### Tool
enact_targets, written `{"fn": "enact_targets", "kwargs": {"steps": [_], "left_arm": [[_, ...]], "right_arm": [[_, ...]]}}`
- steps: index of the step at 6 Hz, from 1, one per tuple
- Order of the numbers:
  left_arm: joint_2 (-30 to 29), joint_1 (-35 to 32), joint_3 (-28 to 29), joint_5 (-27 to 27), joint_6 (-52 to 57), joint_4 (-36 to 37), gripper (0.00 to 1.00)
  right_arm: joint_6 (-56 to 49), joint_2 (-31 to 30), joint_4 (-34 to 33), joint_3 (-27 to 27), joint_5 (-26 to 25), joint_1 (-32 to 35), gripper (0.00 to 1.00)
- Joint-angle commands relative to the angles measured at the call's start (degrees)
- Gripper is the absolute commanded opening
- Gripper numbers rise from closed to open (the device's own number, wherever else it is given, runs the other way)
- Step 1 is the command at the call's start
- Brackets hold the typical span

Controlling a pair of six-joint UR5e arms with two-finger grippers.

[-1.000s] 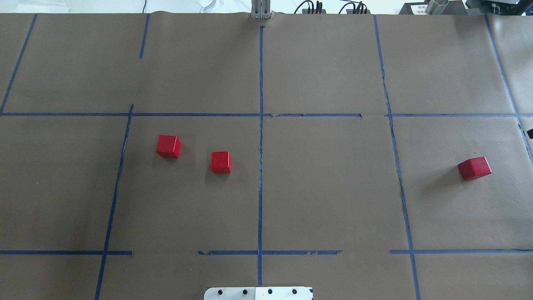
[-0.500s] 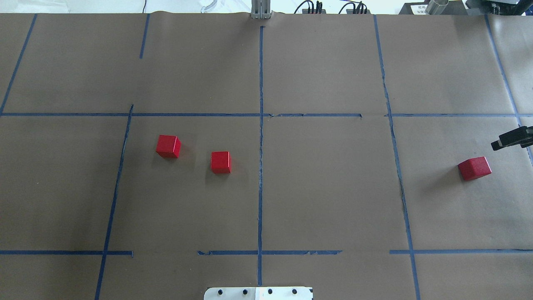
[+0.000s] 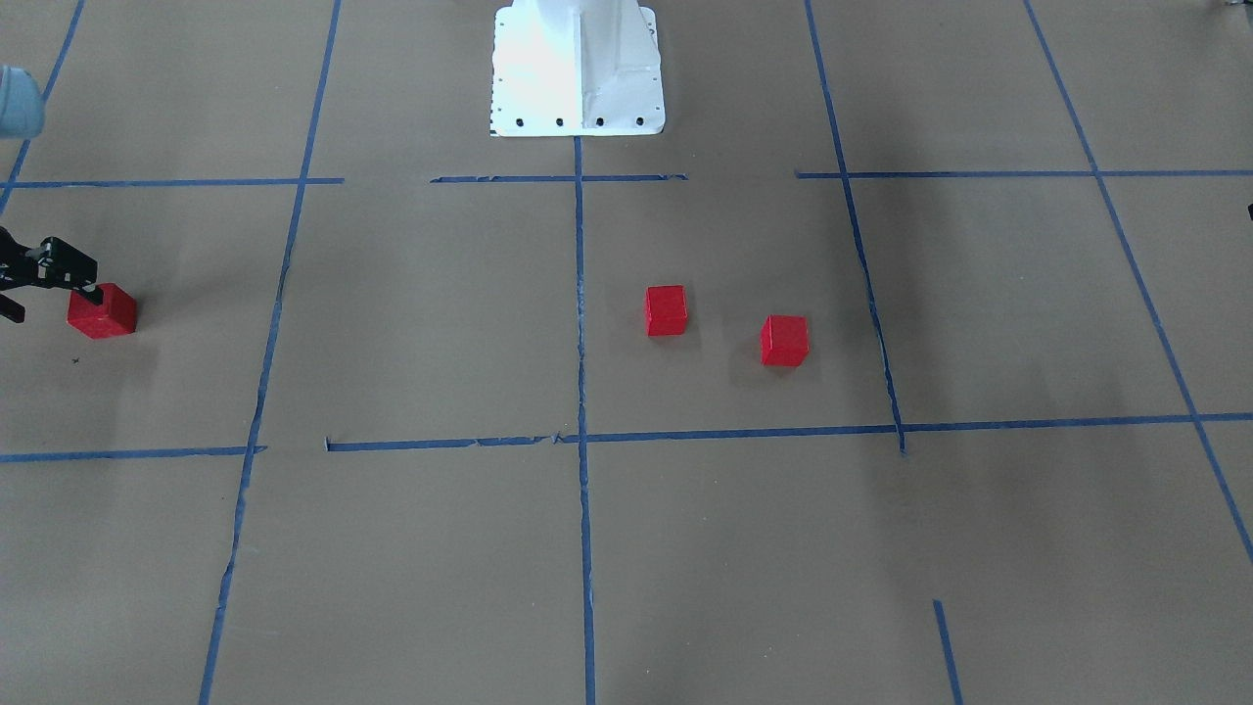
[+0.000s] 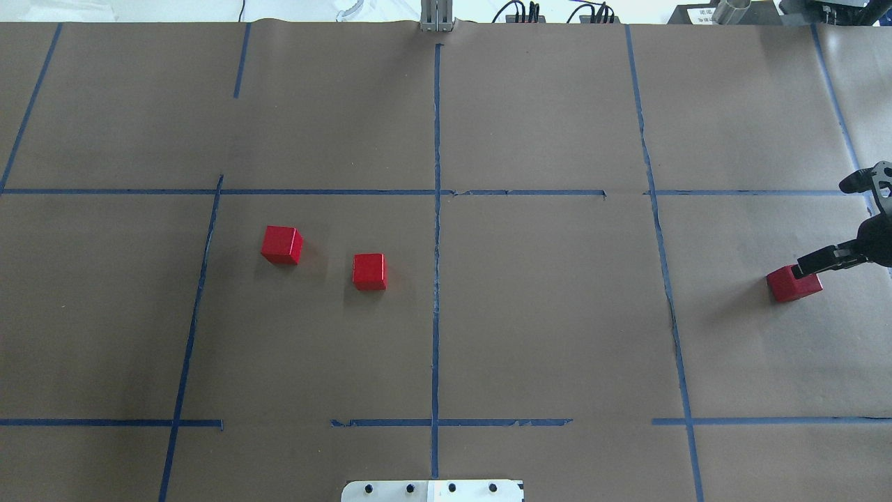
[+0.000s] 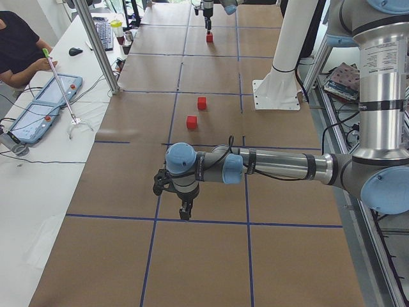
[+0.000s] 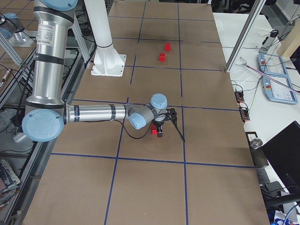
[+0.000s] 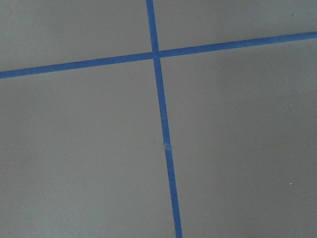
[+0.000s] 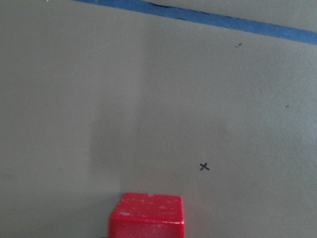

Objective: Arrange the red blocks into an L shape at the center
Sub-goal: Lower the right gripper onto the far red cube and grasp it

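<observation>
Exterior front-facing | right pincer [image 3: 51,300] spread | red block [image 3: 102,311] at one fingertip

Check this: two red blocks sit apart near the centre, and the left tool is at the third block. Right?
No: the overhead view shows the right tool, not the left, at the third block; the two red blocks do sit apart near centre.

Overhead cam looks down from behind the robot's base [image 4: 432,490], front cam faces it; both cover the same taped desk [image 4: 557,314].
</observation>
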Motion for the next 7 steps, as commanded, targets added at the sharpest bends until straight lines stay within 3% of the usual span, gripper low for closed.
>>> {"fn": "enact_targets", "kwargs": {"steps": [1, 5, 7], "left_arm": [[0.0, 0.0, -0.4, 0.0, -0.1, 0.0, 1.00], [0.0, -0.1, -0.3, 0.0, 0.0, 0.0, 1.00], [0.1, 0.0, -0.3, 0.0, 0.0, 0.0, 1.00]], "right_arm": [[0.8, -0.1, 0.2, 0.1, 0.6, -0.5, 1.00], [0.9, 0.6, 0.1, -0.4, 1.9, -2.1, 0.99], [2.3, 1.2, 0.2, -1.8, 1.2, -3.9, 0.94]]}}
